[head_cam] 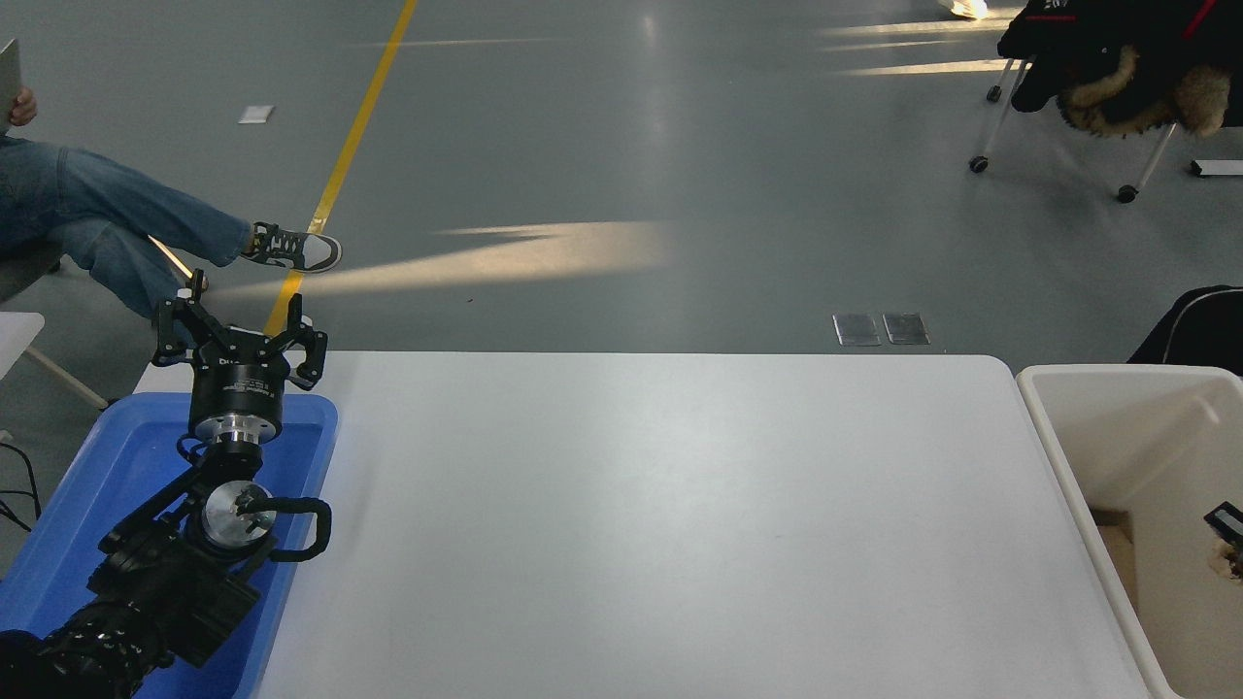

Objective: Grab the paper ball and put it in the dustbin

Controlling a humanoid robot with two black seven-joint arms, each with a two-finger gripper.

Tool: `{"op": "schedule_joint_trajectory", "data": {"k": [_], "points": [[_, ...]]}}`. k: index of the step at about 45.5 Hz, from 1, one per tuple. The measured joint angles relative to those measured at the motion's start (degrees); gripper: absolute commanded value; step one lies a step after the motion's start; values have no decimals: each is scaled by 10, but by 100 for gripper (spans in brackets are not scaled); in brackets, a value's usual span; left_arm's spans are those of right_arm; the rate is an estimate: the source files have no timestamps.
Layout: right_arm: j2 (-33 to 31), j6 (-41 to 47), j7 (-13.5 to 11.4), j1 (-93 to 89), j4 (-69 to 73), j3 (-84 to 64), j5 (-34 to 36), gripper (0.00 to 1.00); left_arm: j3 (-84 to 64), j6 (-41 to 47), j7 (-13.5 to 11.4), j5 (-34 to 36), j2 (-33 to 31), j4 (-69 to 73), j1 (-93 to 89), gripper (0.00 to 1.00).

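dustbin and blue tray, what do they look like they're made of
The dustbin looks like moulded plastic: cream-white, smooth walls, rounded rim, slight sheen. The blue tray also looks like plastic: uniform glossy blue with a soft rounded rim. Both are judged by look only.

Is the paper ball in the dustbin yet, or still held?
Cannot tell. The paper ball shows over the dustbin beside the right gripper, both cut off by the frame edge.

Smooth cream plastic dustbin (1058,456); matt white table (660,524); glossy blue plastic tray (107,466); crumpled tan paper ball (1229,560).
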Motion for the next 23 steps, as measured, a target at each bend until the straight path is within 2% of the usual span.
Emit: {"op": "schedule_joint_trajectory", "data": {"k": [23], "points": [[-10,6,6,-21,-4,36,1,100,0,0,0,1,0,0,0,99]]}}
